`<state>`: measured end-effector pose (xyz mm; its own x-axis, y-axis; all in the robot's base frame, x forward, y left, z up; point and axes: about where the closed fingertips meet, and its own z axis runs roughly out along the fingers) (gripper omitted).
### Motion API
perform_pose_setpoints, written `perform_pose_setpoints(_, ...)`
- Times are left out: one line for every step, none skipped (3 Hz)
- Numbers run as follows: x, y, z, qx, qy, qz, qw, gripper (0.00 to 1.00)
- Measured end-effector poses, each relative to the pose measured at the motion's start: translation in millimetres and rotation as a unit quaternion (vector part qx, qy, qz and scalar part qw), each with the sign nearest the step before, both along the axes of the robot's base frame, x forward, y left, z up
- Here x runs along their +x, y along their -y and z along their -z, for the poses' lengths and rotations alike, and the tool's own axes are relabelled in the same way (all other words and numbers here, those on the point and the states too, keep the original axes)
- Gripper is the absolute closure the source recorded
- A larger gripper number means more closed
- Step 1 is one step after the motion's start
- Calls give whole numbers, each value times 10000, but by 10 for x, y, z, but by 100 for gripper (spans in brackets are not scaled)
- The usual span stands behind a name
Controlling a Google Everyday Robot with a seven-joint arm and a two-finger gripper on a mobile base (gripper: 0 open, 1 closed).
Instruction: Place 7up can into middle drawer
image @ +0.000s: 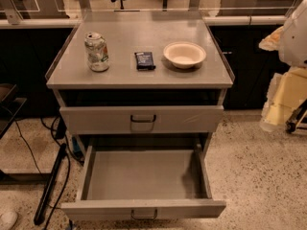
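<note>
The 7up can stands upright on the left of the grey cabinet top; it is whitish-silver with green markings and a shiny top. The middle drawer is pulled out wide below, and its shallow grey tray holds nothing. Its dark pull handle faces me. The like-fronted drawer above is shut. My gripper shows as white and cream parts at the right edge of the camera view. It is well to the right of the cabinet, apart from the can and the drawer.
A flat dark packet lies mid-top and a cream bowl sits to its right. Dark cables and a black bar lie on the speckled floor at the left. Dark cabinets stand behind.
</note>
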<state>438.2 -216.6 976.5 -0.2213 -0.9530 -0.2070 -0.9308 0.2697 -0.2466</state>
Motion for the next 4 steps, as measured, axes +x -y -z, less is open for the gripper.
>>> perform_pose_setpoints(1,-1,0,1,1,0,10000,0)
perform_pose_setpoints(283,-468,110,147,-21,-68,9999,0)
perform_pose_setpoints(287,-473,109,158,-10,-67,9999,0)
perform_pose_setpoints(459,-519,239,453,90,213,9987,0)
